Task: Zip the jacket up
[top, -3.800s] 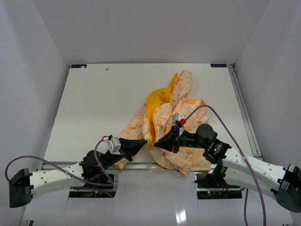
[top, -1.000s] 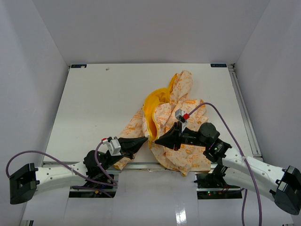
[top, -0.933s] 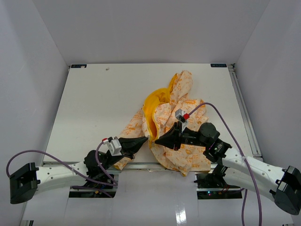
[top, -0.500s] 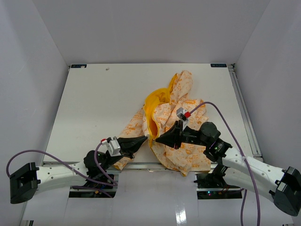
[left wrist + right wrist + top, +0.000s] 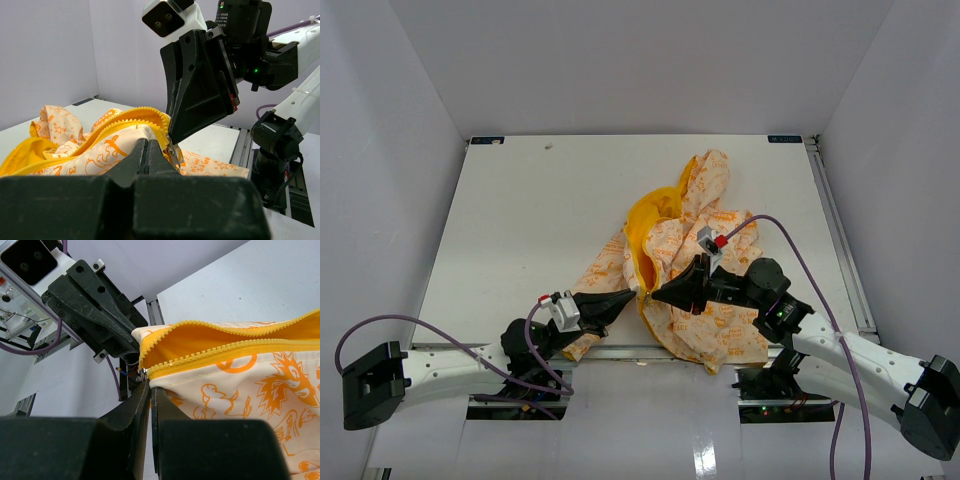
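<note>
Though unzipped, jacket (image 5: 705,250) at table (image 5: 520,230) edge

Remote console, mid-run: I counted one jacket (image 5: 695,265) on one table (image 5: 530,210). Two pincers met at its near edge, the left gripper (image 5: 626,299) and the right gripper (image 5: 660,296). Behind them ran two arms, the left arm (image 5: 450,368) and the right arm (image 5: 850,352). There were two purple cables, the left cable (image 5: 420,319) and the right cable (image 5: 760,219).

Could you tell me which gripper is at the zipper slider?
The right gripper, shut on the small metal slider; the left gripper pinches the cream orange-printed jacket beside it.
</note>
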Controlling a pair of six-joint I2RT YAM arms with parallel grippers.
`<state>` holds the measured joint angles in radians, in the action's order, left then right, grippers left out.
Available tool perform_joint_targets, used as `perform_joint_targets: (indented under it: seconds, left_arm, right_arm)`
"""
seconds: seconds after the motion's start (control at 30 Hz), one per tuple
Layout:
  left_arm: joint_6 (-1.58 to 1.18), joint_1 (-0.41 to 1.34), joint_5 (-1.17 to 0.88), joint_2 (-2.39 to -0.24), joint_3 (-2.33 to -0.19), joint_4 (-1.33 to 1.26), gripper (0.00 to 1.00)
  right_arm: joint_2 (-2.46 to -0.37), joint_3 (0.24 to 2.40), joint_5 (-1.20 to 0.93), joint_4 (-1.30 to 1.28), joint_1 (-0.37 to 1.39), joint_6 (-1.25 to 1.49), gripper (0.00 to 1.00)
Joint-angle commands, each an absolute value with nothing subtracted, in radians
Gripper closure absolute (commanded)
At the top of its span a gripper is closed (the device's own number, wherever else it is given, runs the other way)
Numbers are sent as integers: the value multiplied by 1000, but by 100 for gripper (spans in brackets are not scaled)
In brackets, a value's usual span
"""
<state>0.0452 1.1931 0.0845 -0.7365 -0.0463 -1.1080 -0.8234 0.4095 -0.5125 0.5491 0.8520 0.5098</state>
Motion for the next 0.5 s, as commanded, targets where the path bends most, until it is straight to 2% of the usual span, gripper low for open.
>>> perform_joint_targets:
  seconds: [0.0,0.47]
  left_arm:
    - [52,1192,57,-720,86,-1145,100]
    - [52,1192,63,-755,83,-1162,100]
  right_arm:
    - [-802,401,-526,607,846,514,92]
    - [-796,396,-540,610,838,520,92]
